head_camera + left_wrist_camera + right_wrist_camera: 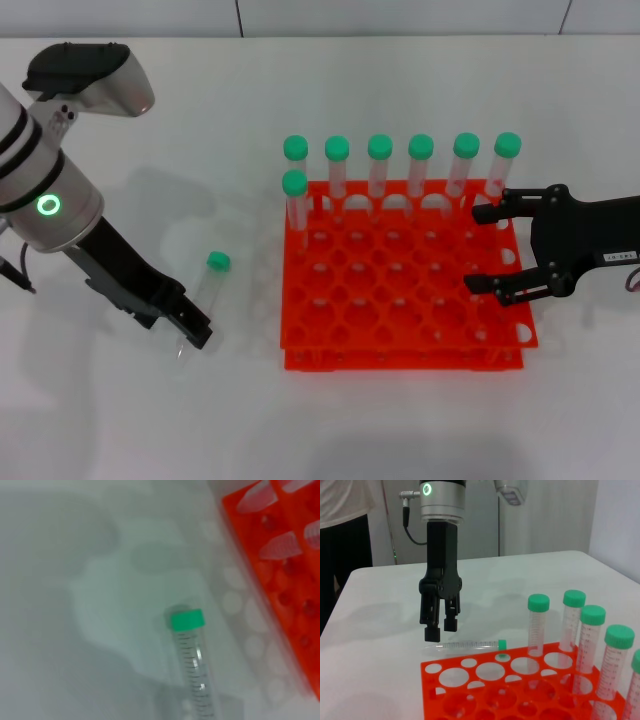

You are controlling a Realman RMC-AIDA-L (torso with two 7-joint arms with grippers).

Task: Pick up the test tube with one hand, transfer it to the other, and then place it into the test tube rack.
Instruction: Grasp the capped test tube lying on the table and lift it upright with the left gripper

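The left pincer (193, 338) hangs just above the pointed end of the test tube (203, 297), its fingers wide apart and nothing between them; the right wrist view shows a clear gap between the fingertips and the tube below. The tube lies flat on the white surface (400, 420), green cap pointing away from the robot, just beside the left edge of the test tube rack (400, 345).

The right pincer (482, 249) waits over the rack's right side, its fingers spread wide and holding nothing.

By my reading the task is at its very start: the tube is not yet gripped, so the pick-up, the hand-over to the right pincer and the placing in the rack all remain.

The orange-red rack holds seven green-capped tubes (380, 165) standing upright, six along its far row and one more in the next row at the left corner. The rest of its holes appear empty.
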